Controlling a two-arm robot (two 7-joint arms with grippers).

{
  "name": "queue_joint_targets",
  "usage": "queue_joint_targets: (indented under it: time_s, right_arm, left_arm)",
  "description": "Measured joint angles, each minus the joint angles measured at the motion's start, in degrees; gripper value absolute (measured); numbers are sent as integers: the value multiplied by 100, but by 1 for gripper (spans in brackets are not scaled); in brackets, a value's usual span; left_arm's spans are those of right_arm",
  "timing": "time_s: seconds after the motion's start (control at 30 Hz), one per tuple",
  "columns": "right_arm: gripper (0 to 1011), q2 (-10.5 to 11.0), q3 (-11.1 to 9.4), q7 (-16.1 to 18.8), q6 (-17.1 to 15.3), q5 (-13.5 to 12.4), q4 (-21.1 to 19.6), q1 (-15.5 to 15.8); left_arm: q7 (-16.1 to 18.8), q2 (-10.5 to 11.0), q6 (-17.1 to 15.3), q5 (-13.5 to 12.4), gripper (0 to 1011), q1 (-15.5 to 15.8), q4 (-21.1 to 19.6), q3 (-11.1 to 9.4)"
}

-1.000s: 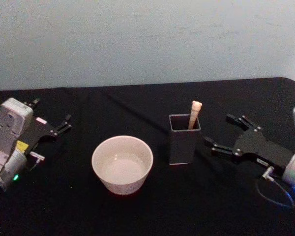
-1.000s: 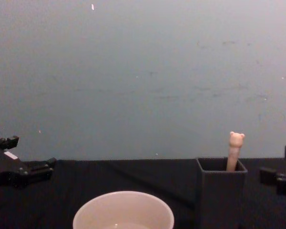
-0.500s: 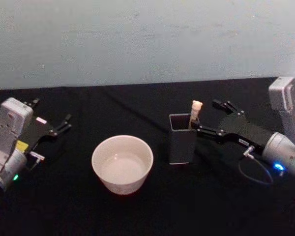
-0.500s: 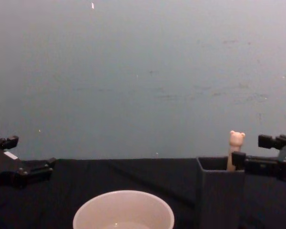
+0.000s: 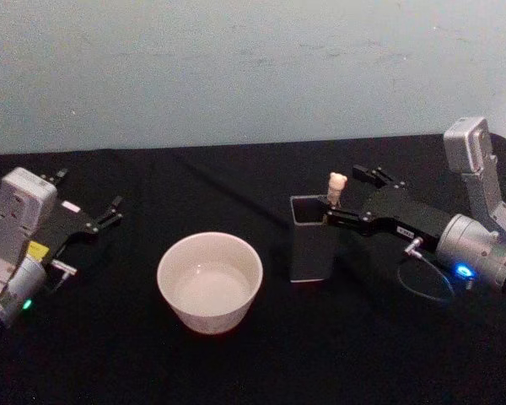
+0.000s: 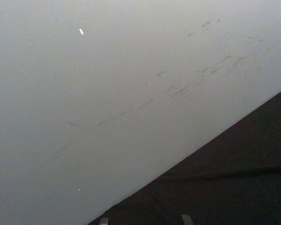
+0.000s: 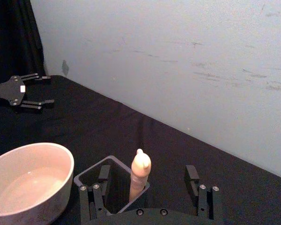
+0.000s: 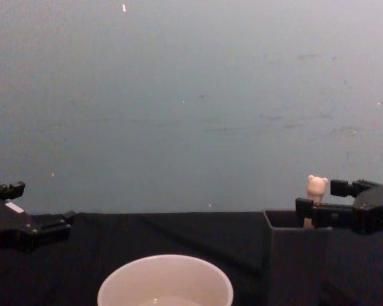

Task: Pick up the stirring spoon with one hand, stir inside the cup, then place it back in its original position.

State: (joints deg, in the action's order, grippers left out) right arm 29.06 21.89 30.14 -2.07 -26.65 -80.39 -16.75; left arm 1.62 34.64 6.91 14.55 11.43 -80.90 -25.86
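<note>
Moved in since a second ago, the right claw (image 5: 344, 198) now sits at the top of the holder (image 5: 310, 249), its fingers apart on either side of the spoon (image 5: 336, 186). The spoon stands in the holder's right rear corner. The cup (image 5: 209, 283) sits left of the holder, and the left claw (image 5: 88, 192), fingers spread, is farther left.

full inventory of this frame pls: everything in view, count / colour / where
stirring spoon: 1, cream-beige handle with a bear head, standing in the holder, top poking out
holder: 1, dark grey, square, on the table to the right of the cup
cup: 1, cream-white, round, middle of the table
table: 1, covered in black cloth, under everything
wall: 1, pale grey-blue, behind the table
left gripper: 1, black, open, at the table's left side, apart from all the items
right gripper: 1, black, open, fingers on either side of the spoon handle above the holder, not closed on it
</note>
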Motion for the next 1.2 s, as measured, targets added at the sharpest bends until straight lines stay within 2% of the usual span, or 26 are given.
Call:
queue_joint_targets:
  time_s: [0.4, 1.2]
  right_arm:
    - [1003, -66, 37, 56, -79, -54, 121, -138]
    - [1003, -64, 32, 52, -79, -55, 119, -135]
  left_arm:
    - [0, 0, 0, 0, 1001, 0, 0, 0]
    - [0, 0, 0, 0, 1001, 0, 0, 0]
